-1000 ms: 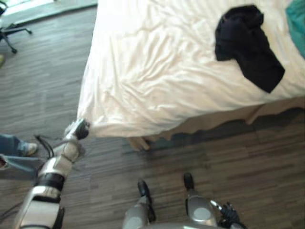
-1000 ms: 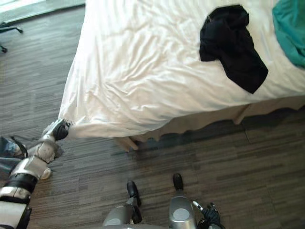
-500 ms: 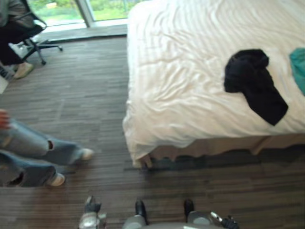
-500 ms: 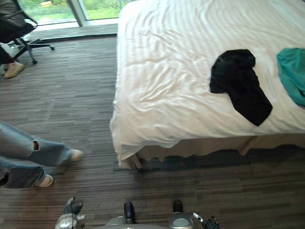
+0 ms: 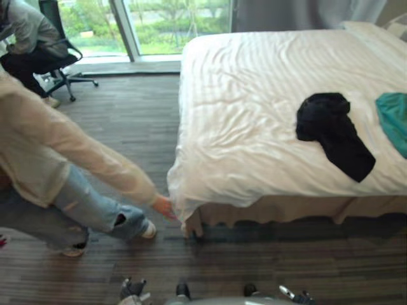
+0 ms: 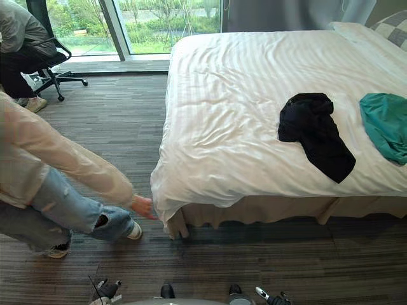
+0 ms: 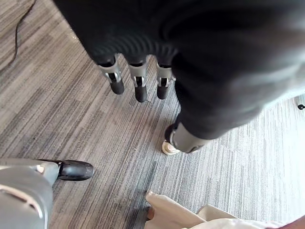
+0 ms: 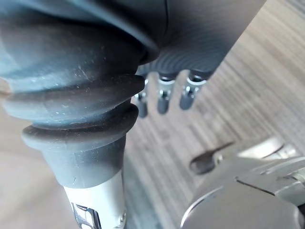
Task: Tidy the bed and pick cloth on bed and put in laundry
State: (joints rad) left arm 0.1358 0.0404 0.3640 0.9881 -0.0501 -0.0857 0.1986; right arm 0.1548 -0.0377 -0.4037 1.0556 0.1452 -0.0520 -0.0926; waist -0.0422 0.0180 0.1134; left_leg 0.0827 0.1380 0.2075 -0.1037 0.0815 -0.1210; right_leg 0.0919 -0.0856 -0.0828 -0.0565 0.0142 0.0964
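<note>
A black cloth point(image 5: 334, 132) lies crumpled on the white bed point(image 5: 241, 95), towards its right side near the front edge. To the right of it lies a teal cloth point(image 6: 385, 124). My left hand point(image 5: 131, 289) hangs low over the floor, well short of the bed's front left corner. In the left wrist view its fingers point(image 7: 138, 82) point down at a slant and hold nothing. My right hand point(image 6: 270, 297) hangs low on the right, and its fingers point(image 8: 163, 98) are relaxed and empty.
A person in a pale jacket and jeans bends in from the left, one hand point(image 6: 143, 206) at the bed's front left corner. Another person sits on an office chair point(image 6: 54, 63) by the window. A pillow point(image 6: 389, 25) lies at the bed's far right. Grey wood floor surrounds the bed.
The camera has lifted and now takes in more of the bed. My left hand has dropped from the bed's corner to my side. The person has leaned in and reached that corner.
</note>
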